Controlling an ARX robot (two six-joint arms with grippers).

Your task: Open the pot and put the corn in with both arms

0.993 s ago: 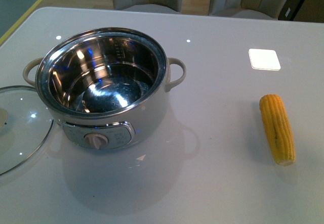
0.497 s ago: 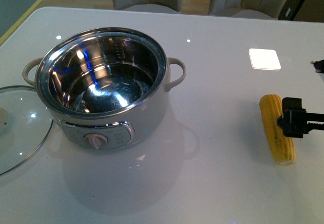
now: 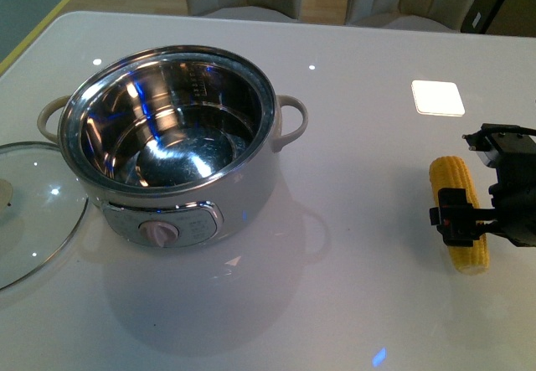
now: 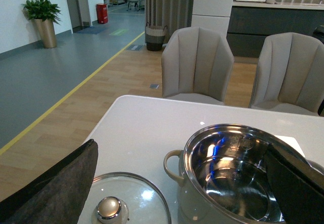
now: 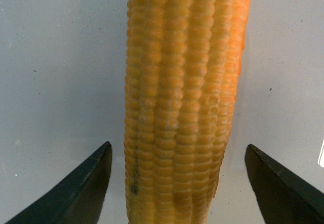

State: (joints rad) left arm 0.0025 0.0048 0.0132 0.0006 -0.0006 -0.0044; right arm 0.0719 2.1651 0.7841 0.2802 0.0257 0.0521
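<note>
**Corn straddled, pot empty**

Pot (image 3: 255, 182) stands uncovered on the desk (image 3: 352, 304), its steel bowl holding nothing; the glass lid (image 3: 33, 212) lies flat just beside it on the left. The corn (image 3: 450, 178) lies on the desk well to the pot's right. The right end effector (image 5: 178, 181), out of view earlier, has since come in over the cob, with its jaws spread on either side and clear of the kernels. Pot, lid and corn have not shifted. The left end effector (image 4: 174, 193) is open, in front of the lid and pot. Bare desk separates pot and corn.
</note>
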